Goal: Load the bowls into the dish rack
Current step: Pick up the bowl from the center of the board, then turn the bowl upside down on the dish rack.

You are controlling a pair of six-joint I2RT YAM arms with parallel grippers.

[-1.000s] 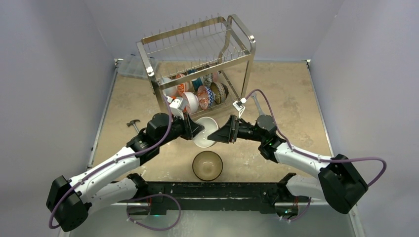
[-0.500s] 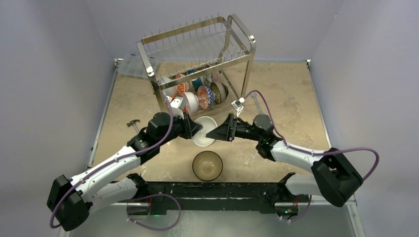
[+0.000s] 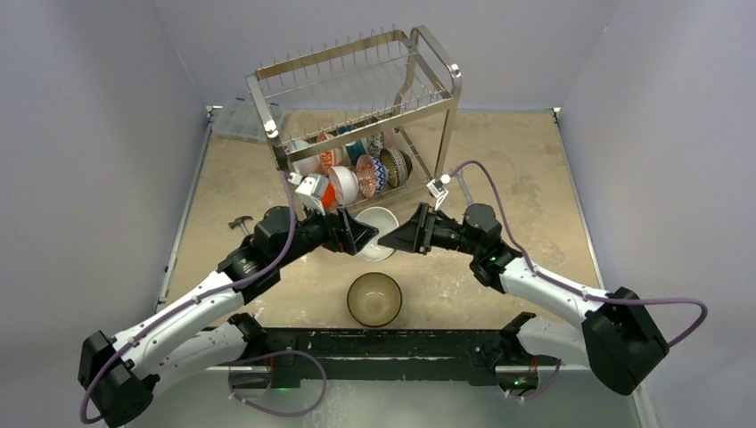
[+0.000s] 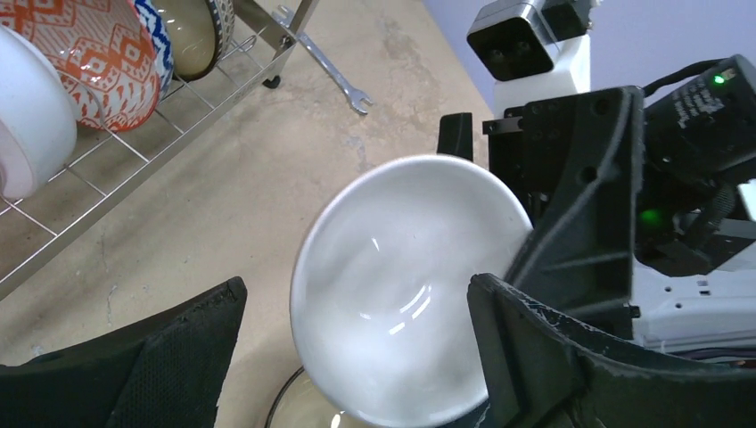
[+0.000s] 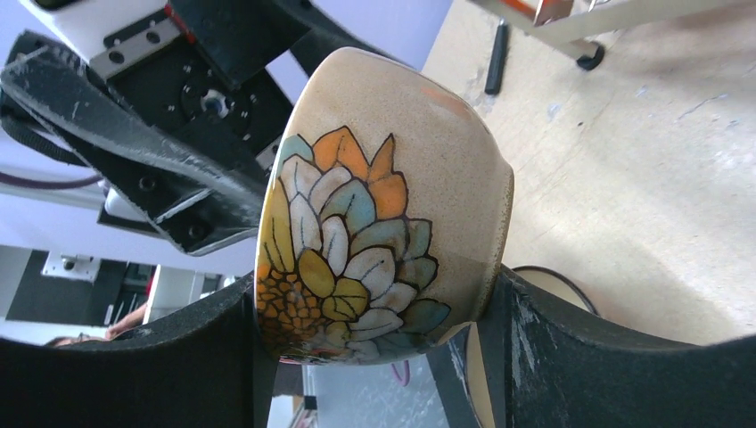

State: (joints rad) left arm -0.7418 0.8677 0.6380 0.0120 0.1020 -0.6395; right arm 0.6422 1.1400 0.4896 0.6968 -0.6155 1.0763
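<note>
A bowl (image 3: pixel 379 232), white inside and tan with a painted flower outside (image 5: pixel 374 214), hangs on its side above the table just in front of the dish rack (image 3: pixel 357 89). My right gripper (image 5: pixel 374 299) is shut on the bowl, one finger against its base and the other against its rim. My left gripper (image 4: pixel 357 290) is open, its fingers (image 4: pixel 526 348) standing clear on either side of the white inside (image 4: pixel 410 285). Several patterned bowls (image 3: pixel 357 174) stand on edge in the rack's lower tier. A tan bowl (image 3: pixel 374 299) sits upright on the table below.
A clear plastic box (image 3: pixel 241 120) lies behind the rack's left end. A wrench (image 4: pixel 325 67) lies by the rack's right leg, and a small hammer-like tool (image 3: pixel 239 223) is left of my left arm. The rack's upper tier holds no dishes.
My left gripper has opened and let go of the bowl. My right gripper has closed in slightly and now holds it alone, a little nearer the rack.
</note>
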